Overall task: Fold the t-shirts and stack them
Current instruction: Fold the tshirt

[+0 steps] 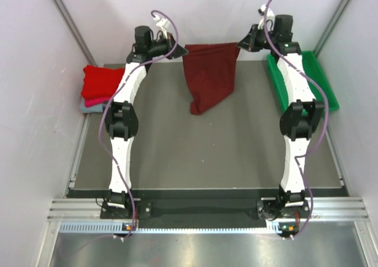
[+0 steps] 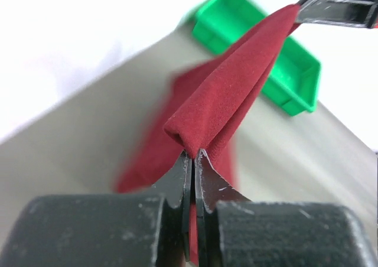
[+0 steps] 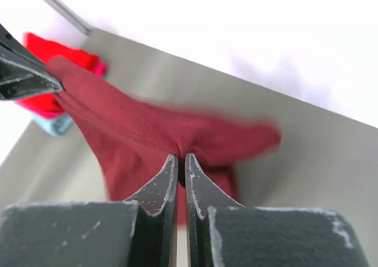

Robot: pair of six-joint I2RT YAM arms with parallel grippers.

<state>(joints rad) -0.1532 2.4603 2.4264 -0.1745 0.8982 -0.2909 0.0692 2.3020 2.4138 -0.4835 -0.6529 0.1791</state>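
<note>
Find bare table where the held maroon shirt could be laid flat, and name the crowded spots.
Free: the wide grey table between the left arm and right arm, from the hanging maroon shirt to the near edge. Crowded: the far-left corner, holding the folded stack; the far right, holding the green tray.

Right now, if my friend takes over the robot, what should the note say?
Left gripper: jaws shut on one top corner of the maroon t-shirt.
Right gripper: jaws shut on the other corner.
The shirt hangs stretched between them over the far side of the table.
Done: folded stack of red, pink and grey-blue shirts at far left.
Left: fold the maroon one, add it to the stack.
</note>
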